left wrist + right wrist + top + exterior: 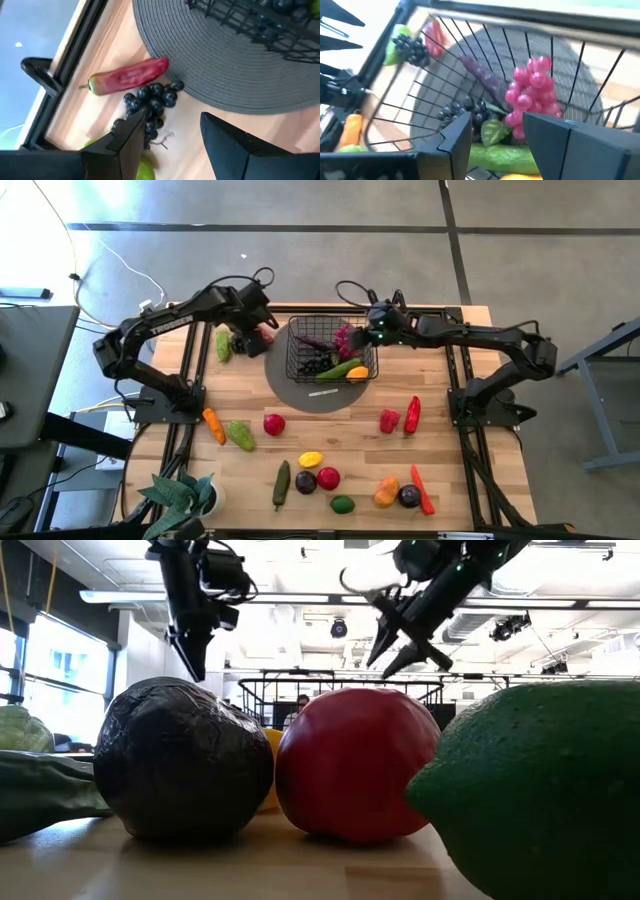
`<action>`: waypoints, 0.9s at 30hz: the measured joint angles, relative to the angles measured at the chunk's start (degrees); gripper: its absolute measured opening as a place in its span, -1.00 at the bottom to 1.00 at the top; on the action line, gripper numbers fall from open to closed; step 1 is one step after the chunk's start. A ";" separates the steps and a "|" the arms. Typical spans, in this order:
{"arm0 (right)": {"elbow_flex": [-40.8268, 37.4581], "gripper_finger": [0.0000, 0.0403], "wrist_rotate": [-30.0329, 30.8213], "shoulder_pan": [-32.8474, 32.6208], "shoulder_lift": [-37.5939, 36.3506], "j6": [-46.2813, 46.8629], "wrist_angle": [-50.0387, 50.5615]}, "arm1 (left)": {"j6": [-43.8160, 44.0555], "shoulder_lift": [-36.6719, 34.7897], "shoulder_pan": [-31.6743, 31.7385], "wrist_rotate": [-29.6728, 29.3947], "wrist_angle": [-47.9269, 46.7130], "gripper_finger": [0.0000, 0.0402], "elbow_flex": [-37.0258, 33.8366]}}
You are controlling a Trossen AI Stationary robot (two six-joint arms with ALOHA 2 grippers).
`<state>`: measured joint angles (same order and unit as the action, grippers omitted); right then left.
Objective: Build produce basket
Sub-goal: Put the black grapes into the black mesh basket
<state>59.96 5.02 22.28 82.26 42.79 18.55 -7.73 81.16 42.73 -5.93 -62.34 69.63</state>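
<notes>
Bright daylight, blurred close foreground

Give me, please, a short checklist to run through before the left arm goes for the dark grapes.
1. Left gripper open: ok.
2. Left gripper empty: ok.
3. Dark grapes free on the table, beside the red pepper and off the mat: ok.
4. Fingers straddling the grapes: not ok, bunch lies ahead of them.
5. Basket has room: ok.
6. Right gripper clear of the basket: not ok, it hangs over the pink grapes.

Basket (300,358): square black wire mesh, upright, upper centre of frame, holding pink grapes (345,337), dark grapes, cucumber. Remaining produce (328,477) lies scattered across the lower frame.
</notes>
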 joint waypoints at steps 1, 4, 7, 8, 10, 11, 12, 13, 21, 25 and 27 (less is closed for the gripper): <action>0.00 -0.21 0.50 0.05 -0.84 -0.60 0.01 | 0.02 -0.35 0.74 0.84 -0.64 -0.09 0.00; 0.00 -0.21 1.41 0.45 -3.45 -2.51 -0.04 | 0.89 -0.94 3.28 2.13 -1.93 -0.09 0.01; 0.00 -0.21 1.47 1.10 -5.69 -4.18 0.01 | 1.58 -0.91 6.15 4.17 -2.94 -0.09 0.02; 0.00 -0.21 1.48 1.36 -6.39 -4.36 0.02 | 0.75 -0.91 6.95 5.12 -2.98 -0.09 0.02; 0.00 -0.21 1.48 1.97 -7.64 -5.14 0.01 | -0.86 -0.87 8.12 6.90 -2.83 -0.08 0.02; 0.00 -0.21 1.50 2.24 -8.10 -5.65 -0.01 | -1.32 -0.87 8.59 7.44 -2.69 -0.08 0.02; 0.00 -0.21 1.50 2.56 -8.54 -5.82 0.01 | -1.85 -0.87 8.94 7.72 -2.64 -0.08 0.02; 0.00 -0.21 1.50 2.90 -8.91 -6.27 0.10 | -2.61 -0.87 9.20 7.84 -2.71 -0.07 0.02; 0.00 -0.21 -0.08 4.66 -9.57 -10.13 0.07 | -6.66 -0.23 9.44 7.20 -3.61 0.14 0.02; 0.00 -0.21 -0.82 5.63 -9.57 -12.14 0.06 | -9.86 0.69 8.04 5.93 -4.51 0.19 0.00; 0.00 -0.21 -1.57 6.35 -9.57 -12.55 0.06 | -11.02 1.52 6.75 3.00 -4.53 0.18 0.00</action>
<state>59.96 3.45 28.63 72.69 30.24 18.61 -18.75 82.68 49.48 -2.93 -66.87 69.63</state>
